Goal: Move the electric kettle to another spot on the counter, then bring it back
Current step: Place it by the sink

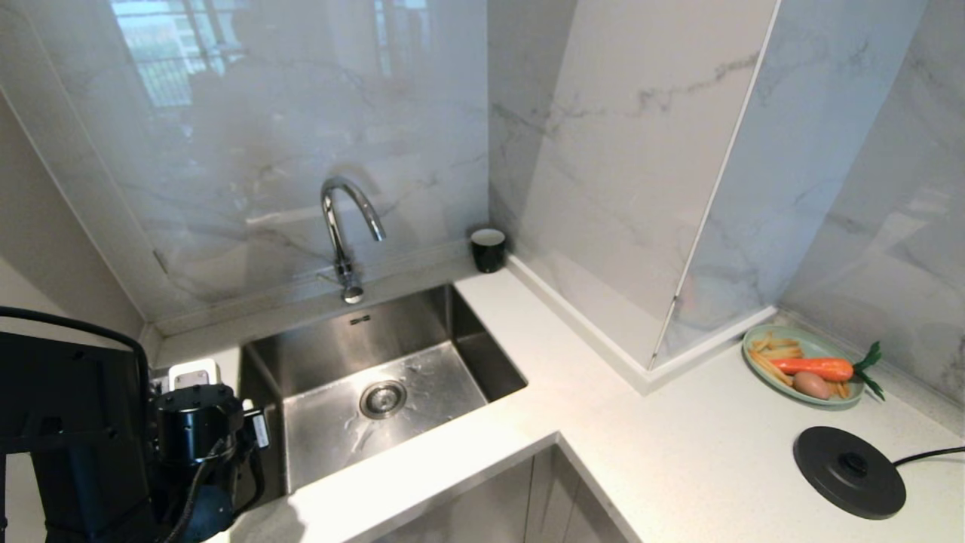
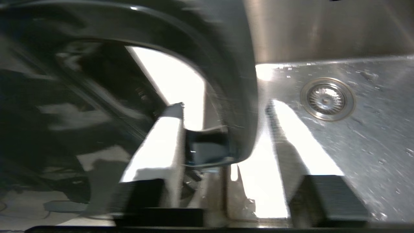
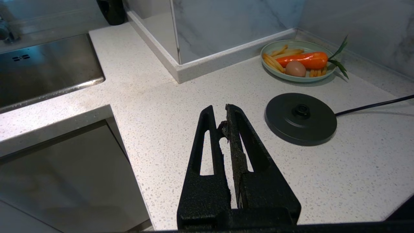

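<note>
The electric kettle [image 1: 68, 422] is hidden behind the left arm in the head view. In the left wrist view its handle [image 2: 223, 81] is blurred. The power base's cord [image 1: 931, 455] runs off the right edge.

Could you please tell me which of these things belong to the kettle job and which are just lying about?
Job: electric kettle, power base, left hand, counter.
Lying about: cup, plate of food, sink, tap.

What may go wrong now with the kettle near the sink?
1. The electric kettle stands on the narrow counter strip beside the sink; a knock might tip it in.
2. The left gripper fingers straddle the handle with a gap; pulling away may snag it.
</note>
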